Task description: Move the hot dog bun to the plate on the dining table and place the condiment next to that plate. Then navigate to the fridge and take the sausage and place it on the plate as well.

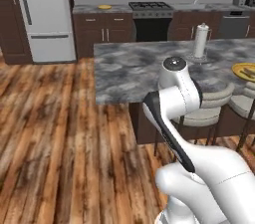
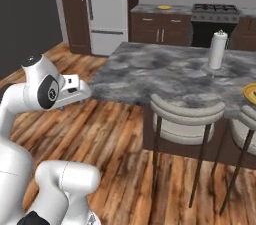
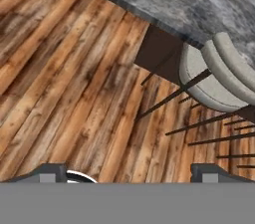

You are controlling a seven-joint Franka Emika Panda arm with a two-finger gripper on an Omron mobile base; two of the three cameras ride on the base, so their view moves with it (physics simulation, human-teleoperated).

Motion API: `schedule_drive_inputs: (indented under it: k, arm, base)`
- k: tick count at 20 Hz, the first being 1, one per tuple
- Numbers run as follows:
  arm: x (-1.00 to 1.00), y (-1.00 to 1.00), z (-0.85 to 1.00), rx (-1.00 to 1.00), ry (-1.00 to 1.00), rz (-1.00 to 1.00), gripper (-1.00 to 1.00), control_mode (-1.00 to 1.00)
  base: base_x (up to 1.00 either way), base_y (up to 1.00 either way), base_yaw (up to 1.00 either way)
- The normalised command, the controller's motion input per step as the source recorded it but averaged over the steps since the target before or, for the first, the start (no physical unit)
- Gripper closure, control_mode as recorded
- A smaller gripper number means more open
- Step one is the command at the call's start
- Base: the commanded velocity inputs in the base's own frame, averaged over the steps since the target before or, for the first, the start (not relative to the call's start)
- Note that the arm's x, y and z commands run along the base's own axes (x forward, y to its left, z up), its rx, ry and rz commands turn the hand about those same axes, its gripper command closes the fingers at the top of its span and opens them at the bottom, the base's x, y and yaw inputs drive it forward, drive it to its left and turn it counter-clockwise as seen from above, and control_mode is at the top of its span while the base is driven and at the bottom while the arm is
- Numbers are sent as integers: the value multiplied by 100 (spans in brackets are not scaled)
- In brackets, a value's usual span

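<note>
End effector (image 3: 128,172) spread, empty, over wood floor. Plate (image 1: 245,71) at worktop (image 1: 134,68) right edge. Likely transit step; next, drive toward fridge (image 1: 44,14).

plate (image 1: 245,71) on table (image 1: 134,71); fridge (image 1: 44,14) beyond

A paper towel roll (image 1: 200,40) stands upright on its holder toward the upper right of the left base view, on the grey marbled tabletop (image 1: 134,71). Two round cushioned stools (image 2: 185,116) are tucked against the near edge of that tabletop, lower right in the right base view, on thin dark legs. The wooden plank floor (image 1: 55,138) takes up the lower left. Along the top of the frame, a black stove (image 1: 151,18) sits between dark brown cabinets (image 1: 105,33), and a small yellow item (image 1: 104,7), too small to tell, lies on the back counter left of the stove.
</note>
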Motion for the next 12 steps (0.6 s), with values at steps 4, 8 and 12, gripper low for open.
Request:
schedule_drive_inputs:
  k: [4,8,12]
  arm:
    - [0,0,0,0,0,0,-100,100]
    - [0,0,0,0,0,0,-100,100]
    - [0,0,0,0,0,0,-100,100]
  base:
    - [21,100,-28]
    - [21,100,-30]
    - [32,100,-26]
